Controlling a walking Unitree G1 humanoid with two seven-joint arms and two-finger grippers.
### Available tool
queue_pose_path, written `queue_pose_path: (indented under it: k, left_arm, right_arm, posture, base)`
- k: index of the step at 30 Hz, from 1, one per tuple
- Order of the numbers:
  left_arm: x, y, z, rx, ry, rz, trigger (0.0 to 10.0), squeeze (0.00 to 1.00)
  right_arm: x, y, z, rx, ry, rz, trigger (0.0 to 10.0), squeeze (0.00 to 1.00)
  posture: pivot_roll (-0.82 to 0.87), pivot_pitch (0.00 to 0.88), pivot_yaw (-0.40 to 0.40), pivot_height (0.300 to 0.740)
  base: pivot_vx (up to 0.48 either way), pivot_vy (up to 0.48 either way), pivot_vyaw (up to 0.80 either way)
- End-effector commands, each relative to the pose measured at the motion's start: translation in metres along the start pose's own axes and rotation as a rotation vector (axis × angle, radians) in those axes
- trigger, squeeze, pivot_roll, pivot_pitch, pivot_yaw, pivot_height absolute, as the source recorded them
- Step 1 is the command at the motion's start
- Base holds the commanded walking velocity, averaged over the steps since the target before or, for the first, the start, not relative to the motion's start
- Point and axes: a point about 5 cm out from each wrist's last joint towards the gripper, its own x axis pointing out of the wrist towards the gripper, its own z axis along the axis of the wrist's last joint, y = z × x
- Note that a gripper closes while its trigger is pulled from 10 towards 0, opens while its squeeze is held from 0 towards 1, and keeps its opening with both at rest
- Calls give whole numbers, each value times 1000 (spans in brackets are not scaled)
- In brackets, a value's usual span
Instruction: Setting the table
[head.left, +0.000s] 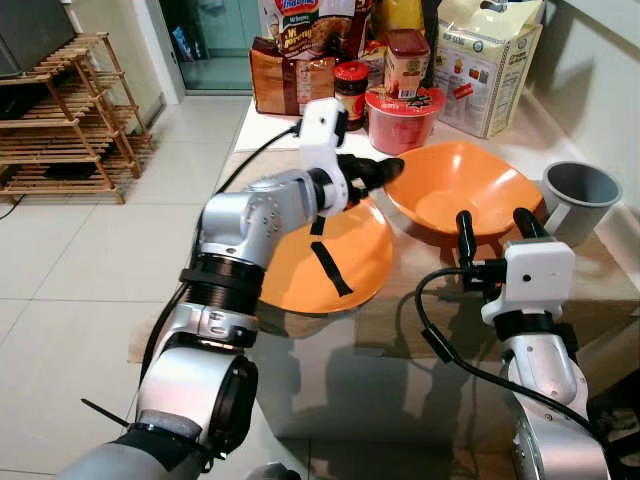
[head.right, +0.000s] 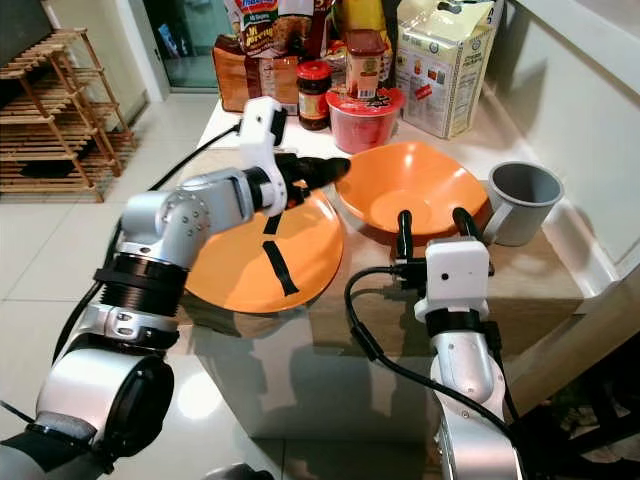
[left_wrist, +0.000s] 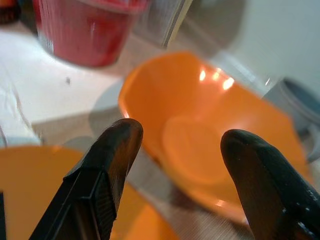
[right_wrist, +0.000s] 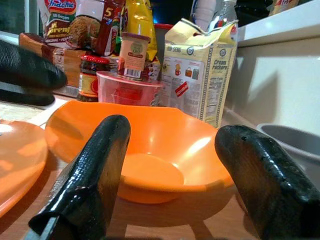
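The orange bowl (head.left: 462, 190) sat on the table (head.left: 400, 330) between the orange plate (head.left: 330, 262) and grey cup (head.left: 580, 198). The left gripper (head.left: 385, 170) hovered unclenched at the bowl's rim, while the right gripper (head.left: 493, 226) stood spread just before it

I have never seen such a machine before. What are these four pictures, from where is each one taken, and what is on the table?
This is a humanoid robot with two silver arms; each ends in a tool with two black fingers. Two pictures come from cameras in its head, looking down. The other two come from cameras on each wrist, looking along the fingers. On the table lie an orange plate, an orange bowl and a grey cup, with food packages behind. The left tool is open at the bowl's rim. The right tool is open, just before the bowl. Neither holds anything.
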Motion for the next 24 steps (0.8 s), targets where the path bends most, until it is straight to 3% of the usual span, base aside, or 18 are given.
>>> queue_pose_path:
  k: [1, 14, 24]
  left_arm:
    - [-1, -2, -1, 33, 11, 4, 10000, 0]
    - [6, -10, -8, 25, 49, -23, 10000, 0]
    - [13, -4, -20, 24, 95, -1, 10000, 0]
  right_arm:
    - [1, 3, 0, -3, -6, 6, 10000, 0]
    - [0, 3, 5, 1, -17, -6, 10000, 0]
    - [-10, -1, 8, 14, 1, -3, 10000, 0]
  posture:
    - [-20, 0, 75, 740]
    - [-26, 0, 87, 740]
    - [-53, 0, 107, 740]
  base:
    - [0, 0, 0]
    - [0, 0, 0]
    - [0, 0, 0]
